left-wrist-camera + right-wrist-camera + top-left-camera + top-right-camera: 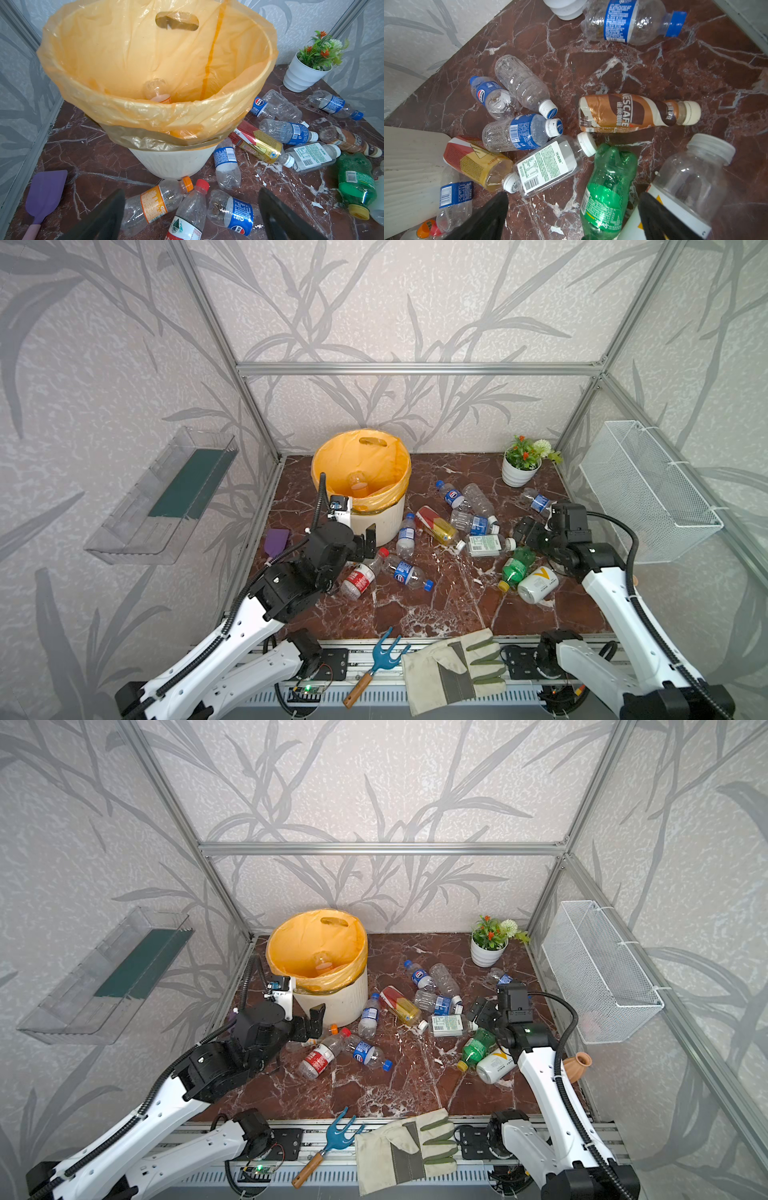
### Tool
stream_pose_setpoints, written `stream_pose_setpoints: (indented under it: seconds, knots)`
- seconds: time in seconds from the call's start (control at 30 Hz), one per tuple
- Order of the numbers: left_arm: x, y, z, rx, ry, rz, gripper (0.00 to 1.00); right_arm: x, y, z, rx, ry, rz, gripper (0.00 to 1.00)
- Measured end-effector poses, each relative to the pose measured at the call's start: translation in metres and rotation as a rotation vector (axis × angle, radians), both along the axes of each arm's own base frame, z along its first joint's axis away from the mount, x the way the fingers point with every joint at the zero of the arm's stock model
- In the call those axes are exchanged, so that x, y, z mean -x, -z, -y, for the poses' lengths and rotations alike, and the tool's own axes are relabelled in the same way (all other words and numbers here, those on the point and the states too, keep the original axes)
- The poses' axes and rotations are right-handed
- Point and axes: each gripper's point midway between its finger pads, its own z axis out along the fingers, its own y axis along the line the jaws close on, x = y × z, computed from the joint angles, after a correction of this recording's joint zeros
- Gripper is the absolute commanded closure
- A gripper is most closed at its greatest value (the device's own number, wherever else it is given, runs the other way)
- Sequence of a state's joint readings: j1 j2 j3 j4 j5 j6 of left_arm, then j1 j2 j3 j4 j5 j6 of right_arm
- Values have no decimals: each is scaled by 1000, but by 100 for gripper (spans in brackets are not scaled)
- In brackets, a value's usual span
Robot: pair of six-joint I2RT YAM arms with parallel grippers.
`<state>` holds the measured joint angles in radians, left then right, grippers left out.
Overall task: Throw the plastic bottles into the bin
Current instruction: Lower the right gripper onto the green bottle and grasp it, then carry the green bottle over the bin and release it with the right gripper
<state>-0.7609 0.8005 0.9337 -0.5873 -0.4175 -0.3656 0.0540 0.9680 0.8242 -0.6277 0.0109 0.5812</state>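
Red-brown marble tabletop (415,614), leaf-print walls on 3 sides, alu frame. Bin (386,526) stands back-left w/ orange bag over its rim. One clear btl (358,485) is inside, base end up. All other btls lie flat on the marble, spread from bin's foot to the R side.

Red-cap btl (359,576) runs diagonal, cap toward the bin. Blue-label btl (405,572) touches it, cap pointing front-right. Orange-cap btl (155,201) lies beside them, cap near bin's foot. Red-and-yellow btl (436,524) slants, cap front-right. White-label btl (486,545) lies crosswise, cap to the R. Green btl (515,566) has its yellow cap toward the front, touching a fat white btl (538,583).

L gripper (191,193) hangs over the red-cap btl, jaws spread wide, holding nothing. R gripper (573,195) hangs over the green and white-label btls, jaws also apart, empty.

Flower pot (517,472) back-right, wire basket (648,493) on R wall, purple scoop (276,541) left of bin, rake (380,655) and glove (453,668) on front rail.
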Motion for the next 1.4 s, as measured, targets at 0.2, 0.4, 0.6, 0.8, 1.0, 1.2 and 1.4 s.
stream_pose_setpoints:
  seconds: [0.2,0.4,0.6,0.8,1.0,1.2,1.4]
  knots:
    - [1,5,1,-1,5,-1,1,15,31,2,-16,29,-85,9]
    - [1,2,-1,8,-2,13,1,26,66,-1,-39,42,-215,15]
    - [0,2,-5,11,-22,32,1,28,91,-2,-24,13,-329,22]
    - [3,-2,-15,15,-60,61,1,31,103,-2,6,-30,-404,23]
    - [6,-12,-26,22,-91,98,1,33,116,-3,18,-56,-465,28]
    - [7,-14,-32,6,-107,112,1,30,125,-6,35,-84,-507,30]
    - [9,-12,-36,0,-117,113,1,28,132,-8,40,-97,-523,31]
